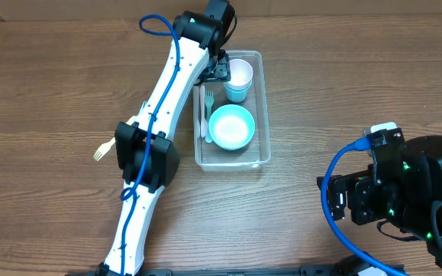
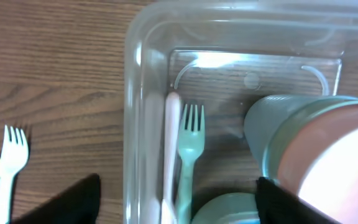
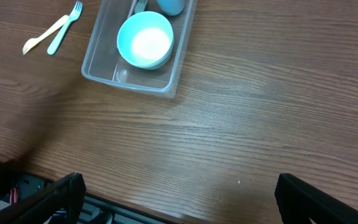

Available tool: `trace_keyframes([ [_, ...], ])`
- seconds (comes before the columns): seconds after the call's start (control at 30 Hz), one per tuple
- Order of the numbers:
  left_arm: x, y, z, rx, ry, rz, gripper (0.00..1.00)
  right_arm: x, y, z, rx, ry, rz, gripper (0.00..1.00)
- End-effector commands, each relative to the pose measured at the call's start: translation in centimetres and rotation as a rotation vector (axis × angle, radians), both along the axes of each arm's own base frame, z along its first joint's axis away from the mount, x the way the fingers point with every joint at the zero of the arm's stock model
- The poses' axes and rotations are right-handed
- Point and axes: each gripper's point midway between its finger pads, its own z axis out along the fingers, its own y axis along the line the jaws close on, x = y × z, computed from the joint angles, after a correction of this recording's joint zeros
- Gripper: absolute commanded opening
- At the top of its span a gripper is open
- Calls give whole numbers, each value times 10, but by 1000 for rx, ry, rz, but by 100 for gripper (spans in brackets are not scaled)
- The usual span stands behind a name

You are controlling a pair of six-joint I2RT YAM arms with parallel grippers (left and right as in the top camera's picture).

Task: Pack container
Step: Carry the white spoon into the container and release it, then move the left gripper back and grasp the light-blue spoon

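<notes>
Hovering over the clear rectangular plastic container point(image 1: 265, 115), left gripper point(image 1: 218, 71) wide, empty; right gripper point(image 3: 179, 202) wide. Likely mid-pack; next: fetch pale plastic fork point(image 2: 10, 158) off desk point(image 1: 344, 77).

No readable text or labels anywhere

Bright, even light from above. In the left wrist view glare streaks the container point(image 2: 229, 18) at 12 o'clock; the cup point(image 2: 316, 155) at 4 o'clock blurs, washed white.
</notes>
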Motion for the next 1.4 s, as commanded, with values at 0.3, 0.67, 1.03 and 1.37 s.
trace_keyframes([
  [0.3, -73, 88, 179, 90, -217, 114, 96, -1, 1, 5, 10, -21, 6, 100],
  [0.67, -191, 203, 144, 162, -171, 352, 95, -1, 1, 5, 10, -21, 6, 100],
  [1.03, -191, 184, -26, 101, 73, 133, 99, -1, 1, 5, 10, -21, 6, 100],
  [1.37, -159, 191, -70, 132, 63, 143, 96, -1, 1, 5, 10, -21, 6, 100],
])
